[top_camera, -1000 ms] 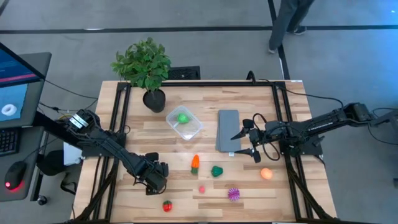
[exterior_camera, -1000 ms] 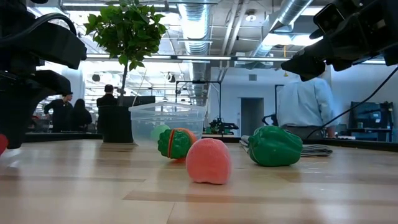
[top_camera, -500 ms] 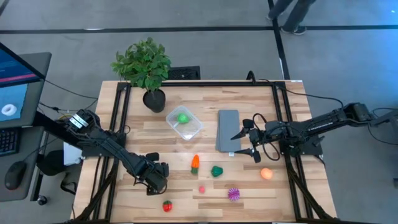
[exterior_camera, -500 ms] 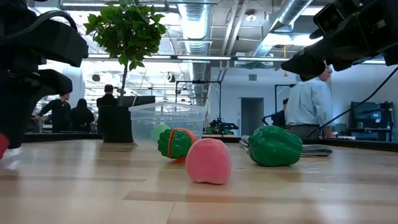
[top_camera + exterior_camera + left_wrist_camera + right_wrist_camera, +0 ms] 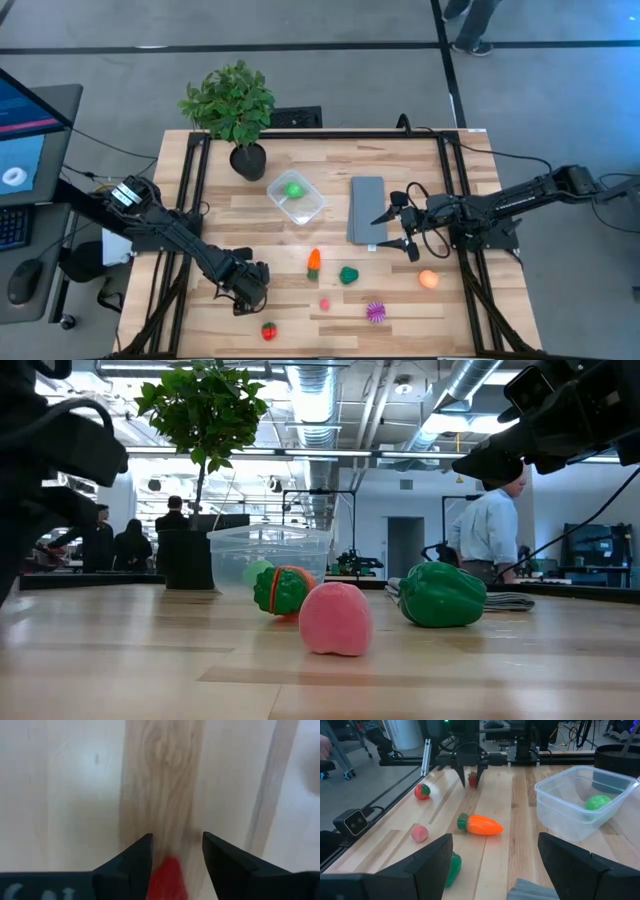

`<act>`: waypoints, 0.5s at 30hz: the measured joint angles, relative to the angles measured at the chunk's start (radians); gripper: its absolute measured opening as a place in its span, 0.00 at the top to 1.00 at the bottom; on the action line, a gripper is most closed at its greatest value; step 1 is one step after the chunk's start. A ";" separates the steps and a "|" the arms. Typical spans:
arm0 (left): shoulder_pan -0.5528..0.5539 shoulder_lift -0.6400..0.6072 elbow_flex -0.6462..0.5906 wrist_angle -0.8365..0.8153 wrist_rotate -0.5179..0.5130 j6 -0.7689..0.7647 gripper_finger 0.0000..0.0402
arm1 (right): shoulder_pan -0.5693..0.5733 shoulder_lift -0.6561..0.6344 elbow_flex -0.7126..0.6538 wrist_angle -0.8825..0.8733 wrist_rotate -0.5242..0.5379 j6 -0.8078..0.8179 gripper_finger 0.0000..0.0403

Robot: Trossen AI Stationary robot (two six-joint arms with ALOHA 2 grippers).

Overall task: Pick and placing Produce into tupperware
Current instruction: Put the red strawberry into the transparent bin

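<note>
We see the clear tupperware [image 5: 297, 198] at center of the high view, just right of the potted plant [image 5: 232, 110] & left of the flat grey slab [image 5: 367, 209]; inside it sits one green ball [image 5: 293, 189], nothing else visible in it. Rest of the produce lies loose on the wooden table [image 5: 260, 220], lower center of frame: orange carrot [image 5: 314, 262], dark green pepper [image 5: 348, 275], pink piece [image 5: 324, 303], spiky purple ball [image 5: 375, 312], orange ball [image 5: 428, 279] and a red strawberry [image 5: 268, 331] near the bottom edge. Left gripper [image 5: 243, 288] is low at lower left, w/ fingers [image 5: 135, 865] apart around a small red piece [image 5: 167, 877] in its wrist view; we can't tell if they touch it. Right gripper [image 5: 398, 228] hangs over the slab's right edge, mid-right of frame, fingers spread wide, holding nothing. In the low view the tupperware [image 5: 268, 557] stands behind the carrot [image 5: 282, 590], the pink piece [image 5: 335, 619] is nearest the camera, the pepper [image 5: 443, 595] is to the right.
</note>
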 joint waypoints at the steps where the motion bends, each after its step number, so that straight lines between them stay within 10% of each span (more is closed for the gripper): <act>1: 0.000 0.000 -0.002 0.001 0.000 0.000 0.58 | 0.000 0.000 0.000 0.000 0.000 0.000 0.21; 15: 0.000 -0.001 -0.002 -0.006 0.001 0.006 0.47 | 0.000 0.000 0.000 0.000 0.000 0.000 0.21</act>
